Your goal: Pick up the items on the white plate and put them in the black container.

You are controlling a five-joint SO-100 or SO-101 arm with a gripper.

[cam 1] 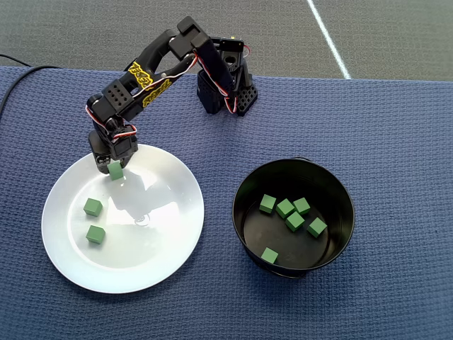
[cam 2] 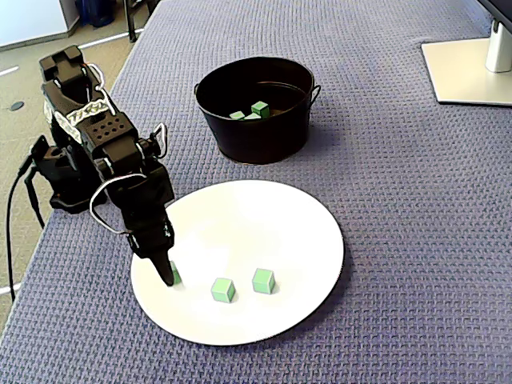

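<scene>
Green cube (cam 1: 115, 169) held between the fingers of the gripper (cam 1: 114, 168), seen from the overhead view above the upper-left rim of the white plate (cam 1: 170, 248); in the fixed view the same cube (cam 2: 174, 274) shows only as a sliver beside the dark fingertip, and the gripper (cam 2: 170, 276) points steeply down. The jaws appear clamped on this cube, which seems raised just clear of the plate surface, though the lift cannot be confirmed from either view. Two further cubes rest on the plate: one (cam 1: 92, 207) near its left side and another (cam 1: 95, 234) just below it in the overhead view; in the fixed view they lie side by side (cam 2: 222, 290) and (cam 2: 263, 281) near the front rim. The black container (cam 1: 340, 188) stands well apart to the right of the plate in the overhead view and holds six cubes, among them one (cam 1: 269, 255) lying alone near its lower wall. Step in hand, by judgement: the seventh pick, at the lifting stage. The next move calls for raising the cube high enough to clear the container's tall wall, swinging the arm across the blue woven cloth (cam 1: 396, 127), and parting the fingers only once over the opening
</scene>
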